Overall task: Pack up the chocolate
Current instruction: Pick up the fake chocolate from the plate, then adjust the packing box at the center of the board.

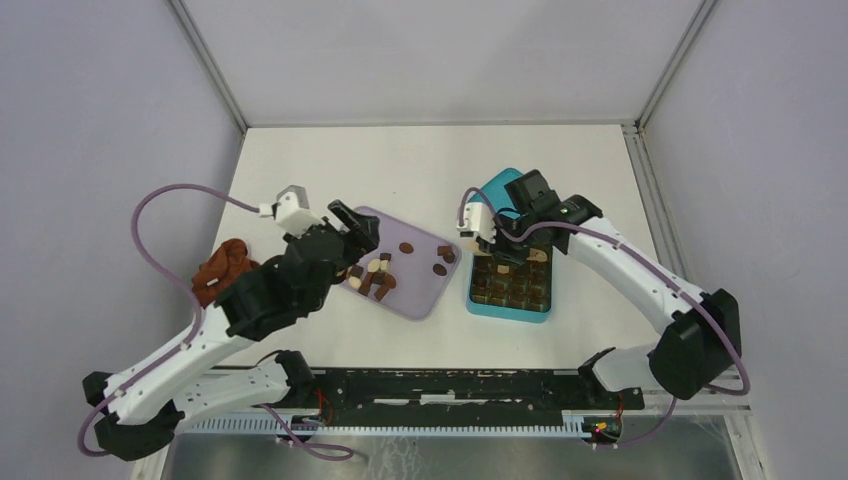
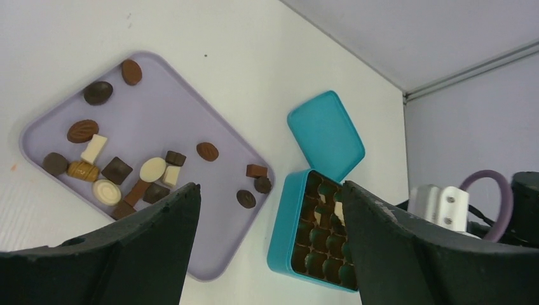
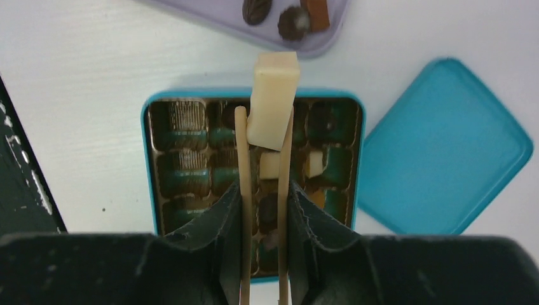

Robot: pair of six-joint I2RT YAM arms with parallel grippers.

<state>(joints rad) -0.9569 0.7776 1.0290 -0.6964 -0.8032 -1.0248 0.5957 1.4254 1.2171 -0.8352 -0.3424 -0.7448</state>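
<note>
Pinching a cream-white bar (image 3: 273,95) of chocolate in the right gripper (image 3: 265,121): jaws drawn in to a narrow gap, two thin, flat, tan strips pressed against its smooth long sides. Holding that blocky rectangular piece above the teal box (image 3: 147,165), its far end jutting past the fingertips, over the far rows of a glossy brown moulded insert. Showing ribbed, rounded pockets there, most of them bare with teal gleaming through, a few filled with small cream and brown squares. Lying flat just beyond the box's far end, the teal lid (image 3: 445,146): smooth, matt, round-cornered plastic.

Hovering with the left gripper (image 2: 268,190) above the left side of the lilac tray (image 2: 159,108), thick matt black fingers (image 2: 127,254) spread wide, nothing between them. Scattered loose across that shallow, round-cornered tray, the other chocolate pieces (image 2: 116,170): dark and mid-brown ovals, a ribbed almond shape, a grooved golden-brown barrel, a cream disc with a raised swirl, a plain cream oval, cream blocks, dark squares. Clustered mostly in the tray's left part, with a few strays toward the box. Slumped on the white table (image 1: 400,170) left of the tray, partly behind the left arm: a crumpled, lumpy rust-brown cloth (image 1: 222,268).
</note>
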